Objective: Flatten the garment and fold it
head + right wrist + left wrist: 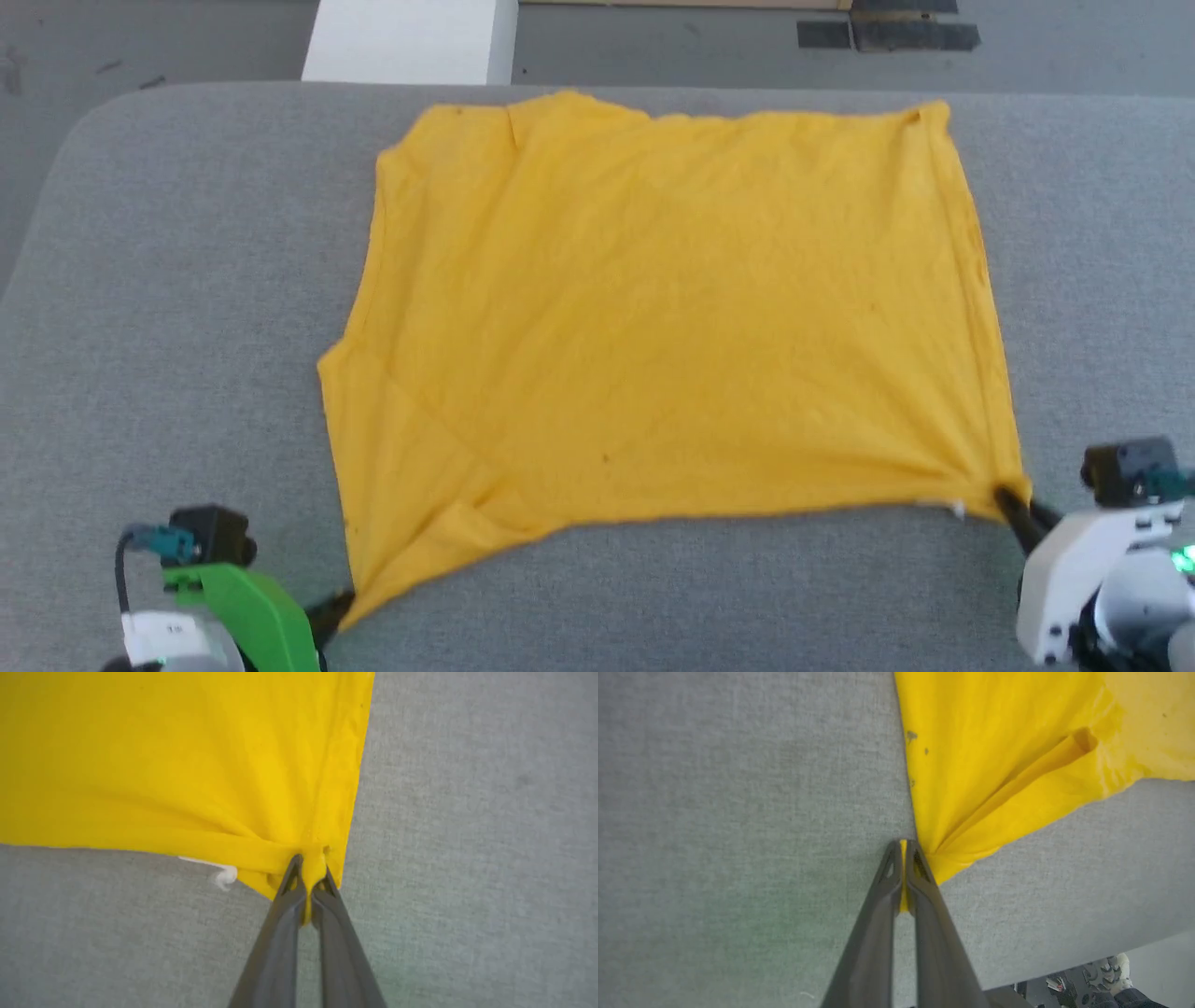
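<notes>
1. The left pincer (pixel 903 858) is pressed together on the near left corner of the garment (pixel 653 308). The left wrist view shows a thin strip of yellow cloth between its two dark fingers; in the head view this detail is too small to see.
2. The right pincer (pixel 308 877) pinches the near right corner of the garment, with cloth bunched between the tips. Folds run out from that corner.
3. Just beside this right corner, under the near hem, a small white tag (pixel 224 875) sticks out. It is clear in the right wrist view and is a pale speck in the head view.
4. Near the left corner, the left wrist view shows a raised, tube-like fold and some small dark spots on the cloth.
5. The head view gives the whole garment. It lies spread on the grey counter (pixel 140 280), and its far edge is a little wavy.
6. Beyond the far edge of the garment, past the counter, a white box (pixel 411 42) stands on the grey floor (pixel 187 37). Dark tape patches (pixel 887 33) lie further to the right.
</notes>
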